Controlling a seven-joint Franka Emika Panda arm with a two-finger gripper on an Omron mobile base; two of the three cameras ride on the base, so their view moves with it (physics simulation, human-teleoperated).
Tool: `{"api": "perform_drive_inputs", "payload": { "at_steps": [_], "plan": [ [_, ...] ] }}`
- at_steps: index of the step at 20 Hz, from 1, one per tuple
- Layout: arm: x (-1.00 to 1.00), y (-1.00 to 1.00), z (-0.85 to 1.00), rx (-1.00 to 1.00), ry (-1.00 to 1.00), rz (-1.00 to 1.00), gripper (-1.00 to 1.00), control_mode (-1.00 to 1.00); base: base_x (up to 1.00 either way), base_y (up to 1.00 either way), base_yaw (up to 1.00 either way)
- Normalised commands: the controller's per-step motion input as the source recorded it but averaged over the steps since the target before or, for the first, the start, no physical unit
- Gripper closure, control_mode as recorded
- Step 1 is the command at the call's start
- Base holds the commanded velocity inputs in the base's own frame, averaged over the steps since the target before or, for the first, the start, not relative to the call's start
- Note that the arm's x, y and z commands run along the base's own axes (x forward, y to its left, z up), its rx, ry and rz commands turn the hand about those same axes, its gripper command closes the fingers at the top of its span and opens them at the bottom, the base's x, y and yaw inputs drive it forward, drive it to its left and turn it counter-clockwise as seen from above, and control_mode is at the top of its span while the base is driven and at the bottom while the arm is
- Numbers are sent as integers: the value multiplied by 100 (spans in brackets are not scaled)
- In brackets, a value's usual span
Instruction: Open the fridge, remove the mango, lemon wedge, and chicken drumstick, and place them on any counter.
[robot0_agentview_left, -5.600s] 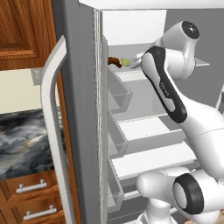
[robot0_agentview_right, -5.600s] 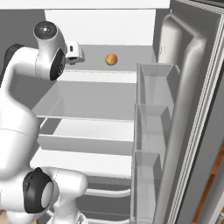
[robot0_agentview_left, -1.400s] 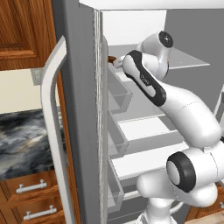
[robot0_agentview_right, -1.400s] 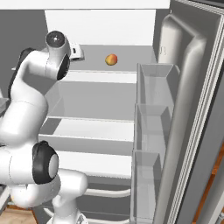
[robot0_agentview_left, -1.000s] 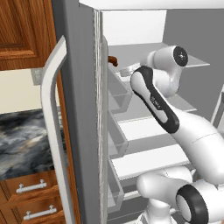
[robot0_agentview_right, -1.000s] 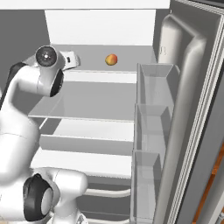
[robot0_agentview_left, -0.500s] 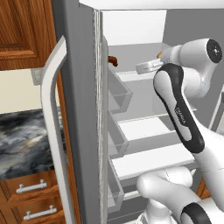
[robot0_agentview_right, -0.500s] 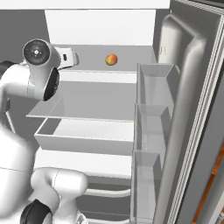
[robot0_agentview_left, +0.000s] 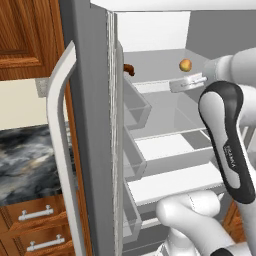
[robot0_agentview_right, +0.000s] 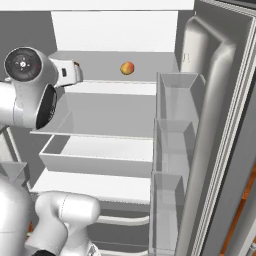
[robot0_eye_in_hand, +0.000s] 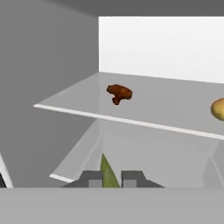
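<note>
Our dark two-finger gripper (robot0_eye_in_hand: 111, 178), pinching the tiny yellow-green lemon wedge (robot0_eye_in_hand: 107, 171), could drop it if jolted.

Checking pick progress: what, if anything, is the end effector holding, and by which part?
The end effector is shut on the lemon wedge, pinching its lower part; the pointed tip sticks up between the fingertips.
</note>
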Motion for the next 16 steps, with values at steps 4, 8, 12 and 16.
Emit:
{"api": "perform_drive_inputs", "payload": {
  "at_steps": [4,8,12,16],
  "plan": [
    [-52,-11,0,5,0,-3,100,-100,0,0,0],
    [-40,-8,0,2,0,-3,100,-100,0,0,0],
    [-13,-1,0,0,0,0,100,-100,0,0,0],
    [0,0,0,0,0,0,100,-100,0,0,0]
  ]
}}
